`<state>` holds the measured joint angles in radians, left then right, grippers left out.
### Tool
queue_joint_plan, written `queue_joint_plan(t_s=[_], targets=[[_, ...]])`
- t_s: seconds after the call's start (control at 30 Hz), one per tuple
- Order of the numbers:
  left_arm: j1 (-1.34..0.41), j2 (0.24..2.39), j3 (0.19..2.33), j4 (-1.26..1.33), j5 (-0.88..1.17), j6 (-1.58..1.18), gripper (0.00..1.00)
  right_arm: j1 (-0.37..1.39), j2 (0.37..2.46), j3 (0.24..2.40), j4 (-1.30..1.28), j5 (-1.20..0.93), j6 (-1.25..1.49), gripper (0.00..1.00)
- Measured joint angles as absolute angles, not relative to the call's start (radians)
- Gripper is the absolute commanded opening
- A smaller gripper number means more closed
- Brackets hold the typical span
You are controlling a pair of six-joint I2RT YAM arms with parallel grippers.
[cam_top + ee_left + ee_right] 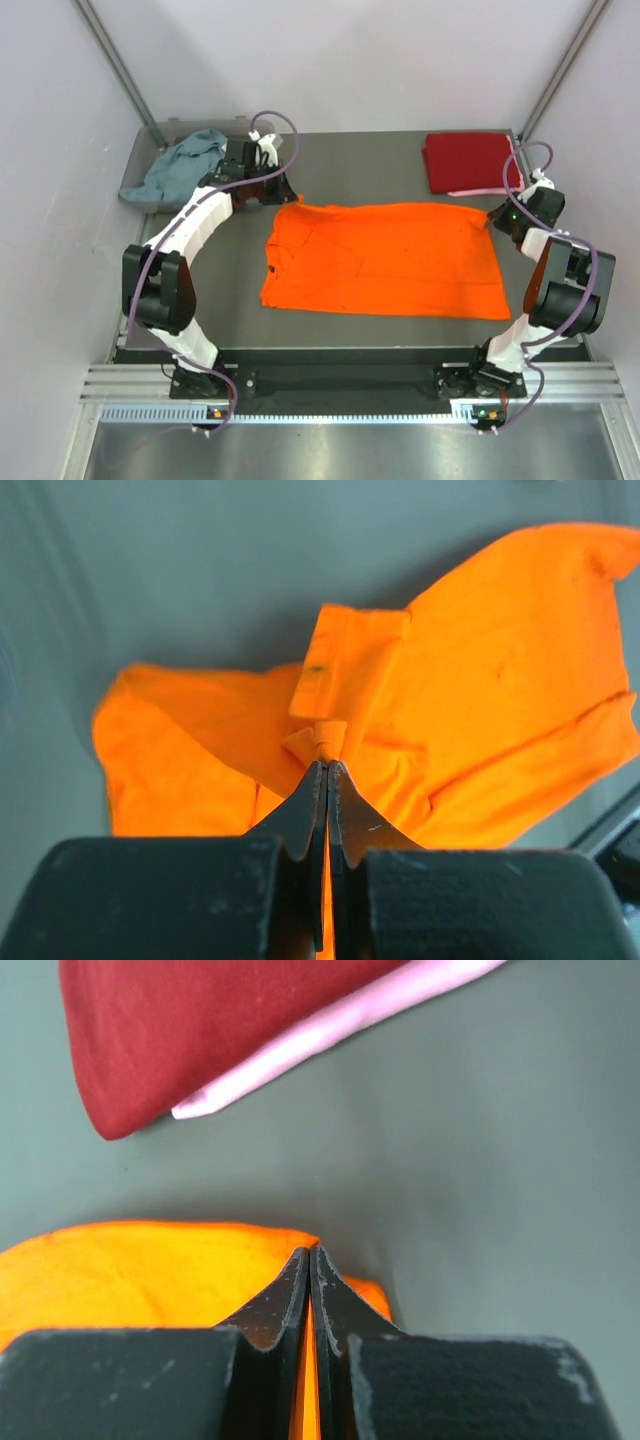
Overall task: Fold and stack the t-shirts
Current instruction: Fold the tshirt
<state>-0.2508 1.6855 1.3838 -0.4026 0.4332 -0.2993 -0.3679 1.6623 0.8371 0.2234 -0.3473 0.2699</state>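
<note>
The bright orange t-shirt [385,258] lies spread across the middle of the table. My left gripper [287,196] is shut on its far left corner; the left wrist view shows the jaws [328,765] pinching a fold of orange cloth [480,680]. My right gripper [494,215] is shut on the far right corner, with orange cloth [150,1270] between the fingers [312,1260]. A folded dark red t-shirt [470,160] lies at the back right on a pink one [480,190]; both show in the right wrist view [200,1020]. A grey-blue t-shirt [180,165] lies in the bin.
A clear plastic bin [140,190] stands at the back left corner, close to my left arm. Metal frame posts [115,60] rise at both back corners. The table's front edge has a black rail [340,365].
</note>
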Motion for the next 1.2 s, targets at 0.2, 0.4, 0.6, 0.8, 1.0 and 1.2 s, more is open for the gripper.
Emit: queue_joint_plan(t_s=[0.2, 0.4, 0.6, 0.8, 1.0, 1.2], targets=[[-0.251, 1.601, 1.312, -0.453, 0.421, -0.312, 0.00, -0.368, 1.606, 0.823, 0.216, -0.300, 0.264, 0.00], [-0.251, 1.510, 1.230, -0.485, 0.406, -0.316, 0.00, -0.368, 1.536, 0.775, 0.190, -0.247, 0.262, 0.00], [-0.251, 1.462, 1.160, -0.517, 0.399, -0.329, 0.00, -0.368, 1.472, 0.732, 0.130, -0.202, 0.262, 0.00], [-0.252, 1.401, 1.083, -0.558, 0.384, -0.347, 0.00, -0.368, 1.399, 0.670, 0.064, -0.170, 0.267, 0.00], [-0.257, 1.367, 1.039, -0.567, 0.380, -0.353, 0.00, -0.368, 1.329, 0.615, 0.004, -0.121, 0.301, 0.00], [-0.259, 1.343, 0.978, -0.580, 0.376, -0.367, 0.00, -0.368, 1.295, 0.587, -0.056, -0.085, 0.330, 0.00]])
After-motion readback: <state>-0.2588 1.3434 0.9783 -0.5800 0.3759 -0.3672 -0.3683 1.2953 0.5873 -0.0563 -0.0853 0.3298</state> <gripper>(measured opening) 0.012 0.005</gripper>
